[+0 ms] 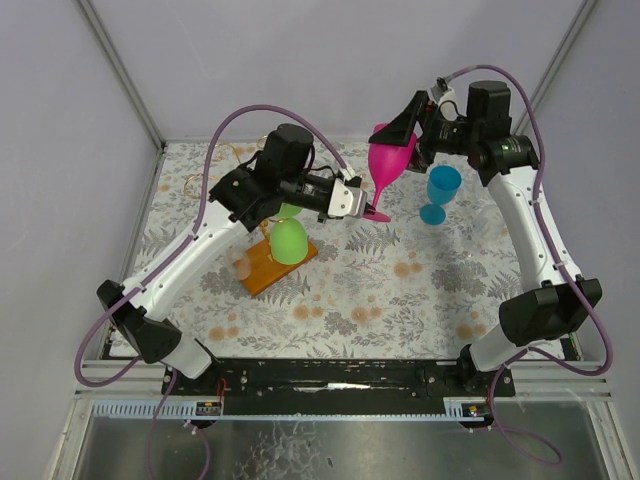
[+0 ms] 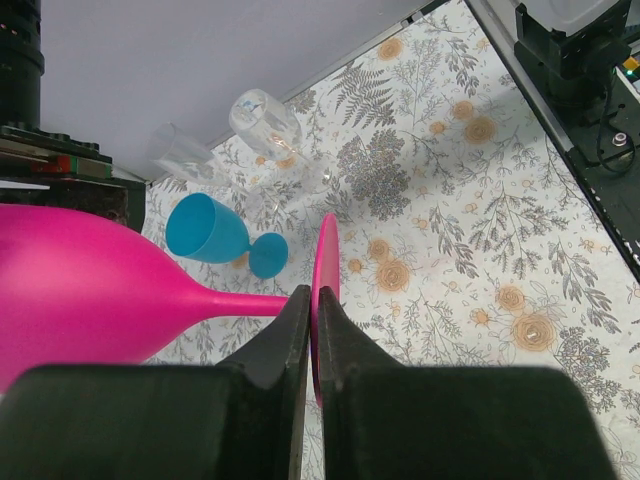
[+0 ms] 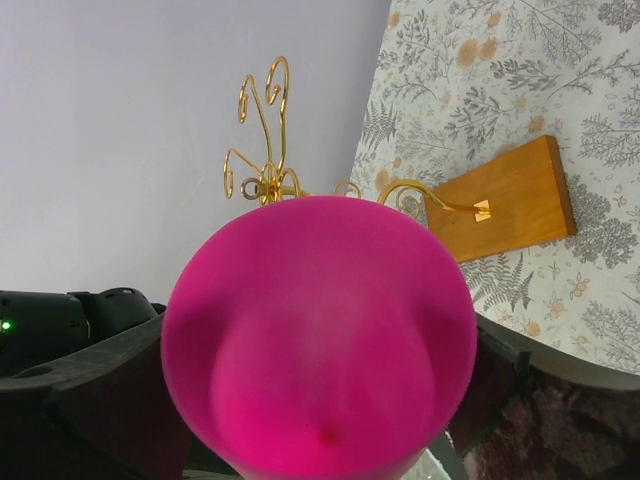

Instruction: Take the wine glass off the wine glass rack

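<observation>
1. Top view.
   - The pink wine glass (image 1: 390, 158) is off the wine glass rack (image 1: 264, 270). It is held in the air over the far middle of the table (image 1: 400, 290), tilted, with the bowl far and the foot near.
   - The left gripper (image 1: 368, 208) is clenched on the foot.
   - The right gripper (image 1: 394, 138) sits at the bowl.
   - The rack is to the left and nearer, under the left arm, with a green glass (image 1: 289, 240) on it.
   - A blue glass (image 1: 440, 190) stands upright just to the right of the pink one.
2. Left wrist view.
   - The left gripper (image 2: 312, 310) has its jaws pinched tight on the thin pink foot disc, which is seen edge-on.
   - The stem and bowl of the pink wine glass (image 2: 90, 290) run off to the left.
   - The blue glass (image 2: 205, 228) and the clear glasses (image 2: 265, 118) lie beyond.
3. Right wrist view.
   - The bowl of the pink wine glass (image 3: 320, 320) fills the gap of the right gripper (image 3: 320, 345).
   - The jaws are spread wide, one on each side of the bowl. I cannot tell whether they press on it.
   - The wine glass rack (image 3: 510, 200) is beyond the bowl, well apart from it, with its gold arms showing above the pink rim.
</observation>
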### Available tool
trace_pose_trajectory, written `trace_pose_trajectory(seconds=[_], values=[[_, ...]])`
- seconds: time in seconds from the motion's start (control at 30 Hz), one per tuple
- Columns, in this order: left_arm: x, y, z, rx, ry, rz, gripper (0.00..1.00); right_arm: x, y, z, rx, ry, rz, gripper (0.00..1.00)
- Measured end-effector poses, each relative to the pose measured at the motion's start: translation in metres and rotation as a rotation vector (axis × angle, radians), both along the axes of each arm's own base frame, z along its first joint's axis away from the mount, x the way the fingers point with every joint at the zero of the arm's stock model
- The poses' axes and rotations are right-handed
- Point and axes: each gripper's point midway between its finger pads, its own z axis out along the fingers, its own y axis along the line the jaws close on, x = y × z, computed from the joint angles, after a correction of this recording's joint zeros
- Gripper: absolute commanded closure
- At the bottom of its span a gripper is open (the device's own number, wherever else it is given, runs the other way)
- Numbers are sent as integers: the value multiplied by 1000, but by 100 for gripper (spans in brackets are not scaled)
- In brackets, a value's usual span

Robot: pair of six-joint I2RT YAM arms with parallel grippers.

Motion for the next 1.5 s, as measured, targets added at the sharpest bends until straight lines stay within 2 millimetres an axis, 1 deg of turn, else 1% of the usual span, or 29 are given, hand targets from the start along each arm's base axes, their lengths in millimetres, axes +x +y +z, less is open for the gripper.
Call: trace_pose_trajectory(seconds=[0.1, 0.13, 0.17, 0.23, 0.27, 0.3, 0.37, 0.4, 0.47, 0.57, 0.67, 0.73, 0.77, 0.83, 0.9, 0.93, 0.97, 1.03, 1.1, 1.17, 1.27, 1.33, 1.4, 1.5], values=[[0, 0, 1, 3, 0, 4, 100, 0, 0, -2, -6, 1, 3, 38], [0, 1, 1, 5, 2, 4, 100, 0, 0, -3, -9, 2, 2, 42], [0, 1, 0, 7, 2, 6, 89, 0, 0, -4, -12, -2, 3, 44], [1, 1, 0, 11, -1, 16, 47, 0, -2, -5, -24, 1, -6, 46], [4, 0, 0, 11, -9, 31, 31, 0, -3, -7, -38, 0, -14, 46], [8, 0, 1, 8, -18, 46, 18, 0, -4, -7, -50, 0, -22, 46], [13, 0, 4, 0, -29, 80, 4, 2, -8, -5, -80, -20, -46, 45], [15, 1, 6, -5, -29, 95, 1, 4, -10, -3, -100, -36, -65, 45], [19, 3, 12, -19, -22, 137, 0, 11, -18, 2, -147, -78, -112, 44], [21, 6, 24, -49, 17, 192, 0, 27, -33, 10, -235, -165, -202, 44], [22, 8, 45, -99, 91, 242, 0, 44, -50, 7, -330, -232, -293, 44], [24, 13, 69, -155, 151, 281, 0, 56, -60, -2, -389, -259, -342, 44], [27, 18, 83, -193, 187, 306, 0, 60, -64, -7, -412, -268, -358, 44], [35, 31, 118, -286, 253, 346, 0, 71, -72, -21, -465, -281, -392, 45], [48, 50, 154, -389, 318, 389, 0, 81, -79, -38, -513, -290, -418, 45], [52, 57, 166, -426, 345, 399, 0, 85, -82, -47, -536, -293, -429, 45], [59, 69, 181, -477, 395, 416, 0, 88, -86, -54, -558, -294, -440, 45], [69, 84, 196, -537, 473, 431, 0, 96, -91, -69, -604, -311, -460, 45], [81, 99, 204, -590, 575, 439, 0, 105, -93, -83, -644, -352, -481, 45], [94, 112, 209, -634, 682, 439, 0, 109, -91, -97, -679, -390, -488, 43], [113, 130, 211, -686, 836, 433, 0, 108, -79, -117, -727, -460, -472, 41], [125, 143, 211, -714, 928, 436, 0, 107, -67, -125, -746, -511, -455, 40], [133, 155, 211, -736, 999, 446, 0, 106, -54, -128, -752, -582, -446, 42], [137, 170, 215, -766, 1059, 458, 0, 106, -44, -134, -761, -668, -446, 46]])
